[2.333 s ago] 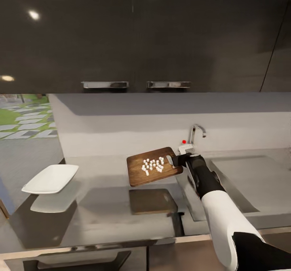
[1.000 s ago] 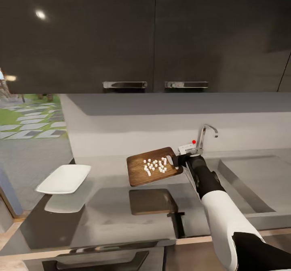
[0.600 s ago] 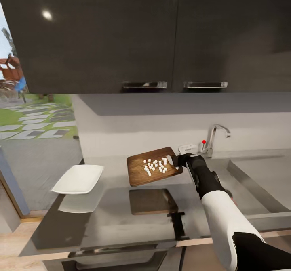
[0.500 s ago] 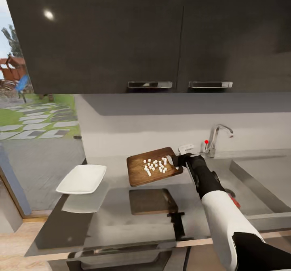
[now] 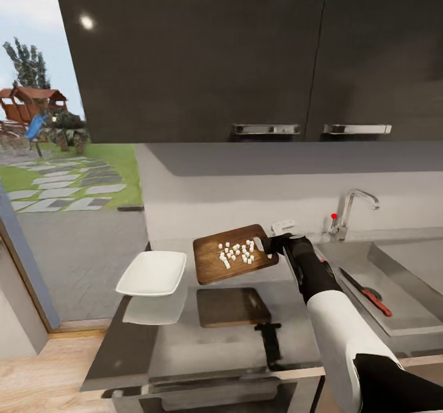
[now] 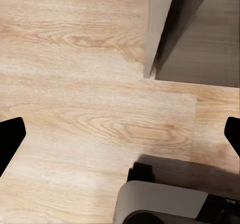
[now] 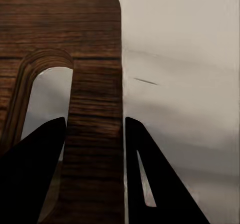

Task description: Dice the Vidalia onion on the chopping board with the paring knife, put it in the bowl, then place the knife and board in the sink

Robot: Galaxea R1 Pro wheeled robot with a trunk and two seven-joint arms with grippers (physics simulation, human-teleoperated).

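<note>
My right gripper (image 5: 271,244) is shut on the handle end of the chopping board (image 5: 232,255), holding it above the countertop (image 5: 203,345). Several white pieces of diced onion (image 5: 237,252) lie on the board. In the right wrist view the board's (image 7: 95,58) handle strip sits clamped between the two dark fingers (image 7: 30,184) of that gripper (image 7: 95,174). The white bowl (image 5: 152,272) stands on the countertop left of the board. The paring knife (image 5: 366,284) lies in the sink (image 5: 409,311), red handle toward me. My left gripper (image 6: 120,139) hangs open over the wooden floor.
A chrome tap (image 5: 354,207) with a red-tipped lever stands behind the sink. Dark wall cabinets (image 5: 246,56) hang above the worktop. The countertop ends just left of the bowl, beside a glass opening onto a garden (image 5: 61,173). The board's reflection (image 5: 231,306) shows on the worktop.
The whole view has shifted: bowl, tap and sink have slid right in the picture, and the knife in the sink has come into view. The board stays held in my right gripper.
</note>
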